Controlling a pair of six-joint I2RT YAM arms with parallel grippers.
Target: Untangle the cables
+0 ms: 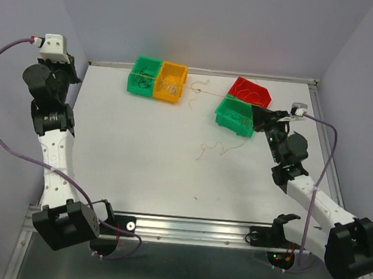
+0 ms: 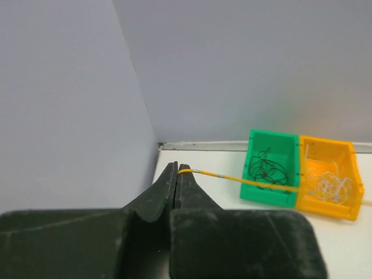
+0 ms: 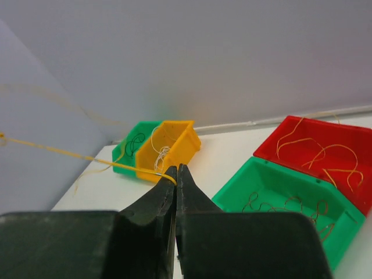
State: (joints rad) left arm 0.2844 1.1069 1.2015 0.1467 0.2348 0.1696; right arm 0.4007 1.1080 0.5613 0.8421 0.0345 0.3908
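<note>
Four bins stand on the table (image 1: 138,168): left green bin (image 1: 137,89), yellow bin (image 1: 166,98), red bin (image 1: 256,93) and right green bin (image 1: 230,125). Each holds curly strands (image 2: 268,168). One hair-thin yellow cable (image 2: 244,181) runs taut across the upper-left pair. Left gripper (image 2: 177,170) and right gripper (image 3: 175,171), fingers together, each clamp one end. A loose strand (image 1: 213,148) lies at centre frame.

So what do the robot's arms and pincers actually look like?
Both arms are alike. The left arm and right arm have white links between chunky black joints, on black bases. A thick purple cord loops along each one. The left pincer and right pincer are black, each with two fingers tapering to a point.
</note>
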